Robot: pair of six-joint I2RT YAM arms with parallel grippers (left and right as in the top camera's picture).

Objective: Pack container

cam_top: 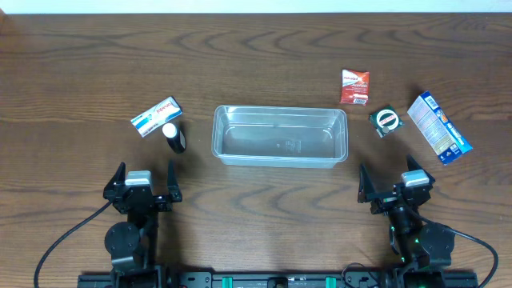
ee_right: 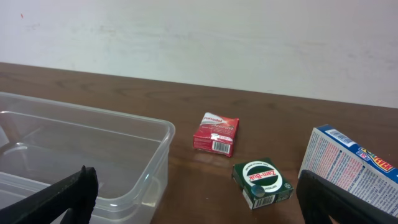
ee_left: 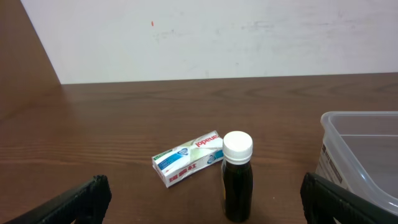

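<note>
The clear plastic container (cam_top: 279,136) sits empty at the table's middle; its corner shows in the left wrist view (ee_left: 364,149) and in the right wrist view (ee_right: 81,155). A white and blue Panadol box (cam_top: 155,117) (ee_left: 188,159) and a dark bottle with a white cap (cam_top: 174,137) (ee_left: 237,177) stand left of it. A red packet (cam_top: 354,86) (ee_right: 215,134), a green Zam-Buk box (cam_top: 386,121) (ee_right: 262,182) and a blue box (cam_top: 438,127) (ee_right: 348,165) lie to its right. My left gripper (cam_top: 145,184) (ee_left: 202,205) and right gripper (cam_top: 395,188) (ee_right: 199,202) are open and empty near the front edge.
A white wall stands behind the table's far edge. Cables run from both grippers outward and back toward the front edge.
</note>
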